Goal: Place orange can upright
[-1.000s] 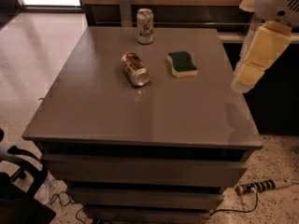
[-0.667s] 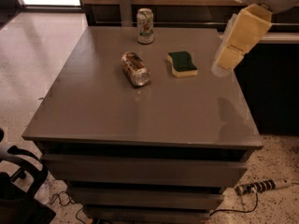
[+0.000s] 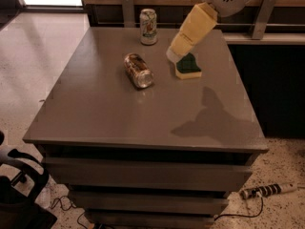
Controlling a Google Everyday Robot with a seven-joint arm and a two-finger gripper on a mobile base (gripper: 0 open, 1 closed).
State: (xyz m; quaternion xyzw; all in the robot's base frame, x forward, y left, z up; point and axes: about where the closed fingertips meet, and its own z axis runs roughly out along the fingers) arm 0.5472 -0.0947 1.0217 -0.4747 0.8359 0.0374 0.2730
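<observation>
The orange can (image 3: 138,70) lies on its side on the grey counter (image 3: 119,123), left of the middle and in the far half, with one shiny end facing near and right. The gripper (image 3: 173,55) hangs to the right of the can and apart from it, at the far left corner of a green and yellow sponge (image 3: 189,67). It is open. A white-and-green can (image 3: 148,26) stands upright near the far edge.

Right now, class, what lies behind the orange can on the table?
Behind the orange can, a pale can stands upright at the far edge. The gripper hangs right of it, covering part of the sponge.
</observation>
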